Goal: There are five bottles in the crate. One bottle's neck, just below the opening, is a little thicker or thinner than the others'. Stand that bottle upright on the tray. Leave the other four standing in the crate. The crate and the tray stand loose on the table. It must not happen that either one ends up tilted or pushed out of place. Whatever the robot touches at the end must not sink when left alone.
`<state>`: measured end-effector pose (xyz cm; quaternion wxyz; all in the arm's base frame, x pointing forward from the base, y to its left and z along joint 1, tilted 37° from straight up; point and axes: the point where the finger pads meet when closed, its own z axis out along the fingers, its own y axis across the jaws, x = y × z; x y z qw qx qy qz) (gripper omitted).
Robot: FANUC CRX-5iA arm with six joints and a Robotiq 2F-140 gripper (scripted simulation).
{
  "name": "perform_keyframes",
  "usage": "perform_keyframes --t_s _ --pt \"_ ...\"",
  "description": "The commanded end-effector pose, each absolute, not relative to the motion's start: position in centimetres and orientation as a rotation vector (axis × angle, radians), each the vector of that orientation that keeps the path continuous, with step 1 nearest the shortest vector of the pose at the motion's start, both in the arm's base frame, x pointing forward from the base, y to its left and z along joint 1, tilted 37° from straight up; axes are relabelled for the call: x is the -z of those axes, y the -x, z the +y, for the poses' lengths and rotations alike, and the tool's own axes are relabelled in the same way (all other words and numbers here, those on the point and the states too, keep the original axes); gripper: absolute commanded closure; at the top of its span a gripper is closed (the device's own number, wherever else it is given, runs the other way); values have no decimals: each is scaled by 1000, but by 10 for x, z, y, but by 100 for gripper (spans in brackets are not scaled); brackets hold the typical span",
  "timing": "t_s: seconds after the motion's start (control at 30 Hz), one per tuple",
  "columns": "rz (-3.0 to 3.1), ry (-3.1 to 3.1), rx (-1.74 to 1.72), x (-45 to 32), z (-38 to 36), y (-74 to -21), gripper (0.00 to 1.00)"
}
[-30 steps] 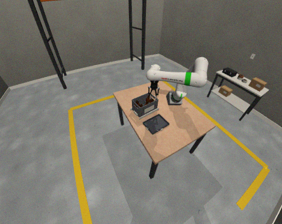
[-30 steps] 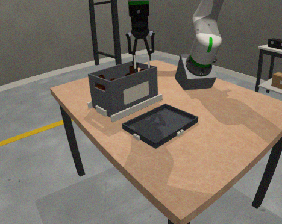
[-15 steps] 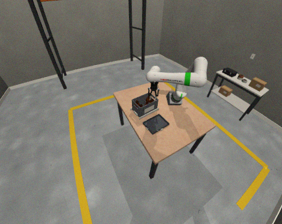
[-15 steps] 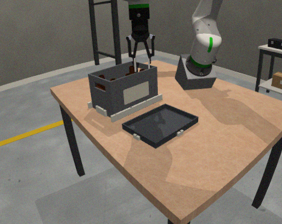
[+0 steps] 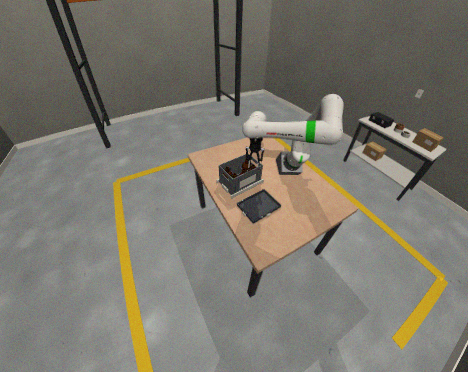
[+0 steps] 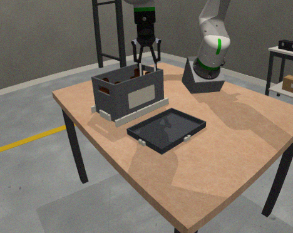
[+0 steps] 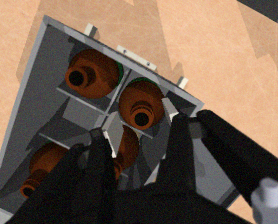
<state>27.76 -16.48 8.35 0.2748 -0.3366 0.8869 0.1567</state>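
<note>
The grey crate (image 5: 228, 180) (image 6: 116, 101) (image 7: 41, 62) stands on the table with brown bottles in it. In the wrist view one bottle (image 7: 97, 75) is at the upper left, a second bottle (image 7: 141, 100) right of it, a third bottle (image 7: 130, 142) partly behind a finger, and a fourth bottle (image 7: 45, 162) at the lower left. A fifth cannot be made out. My gripper (image 5: 254, 160) (image 6: 148, 72) (image 7: 142, 115) points down, part open, fingertips inside the crate, below its rim. The second bottle's mouth shows between the fingertips, with gaps on both sides. The dark tray (image 5: 259, 205) (image 6: 179, 124) is empty.
Pale strips (image 6: 142, 112) lie along the crate's foot. Small pale blocks (image 6: 142, 142) sit at the tray's edge. The tray lies close beside the crate on the table (image 5: 286, 214) (image 6: 216, 159). The robot's base (image 6: 204, 85) stands behind, to the right.
</note>
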Motion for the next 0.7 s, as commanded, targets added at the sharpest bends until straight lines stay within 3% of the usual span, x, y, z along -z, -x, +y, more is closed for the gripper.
perform_keyframes --t_s 0.0,0.67 --pt "2385 905 -420 -83 -165 -278 56" --pt "2385 905 -420 -81 -164 -279 56"
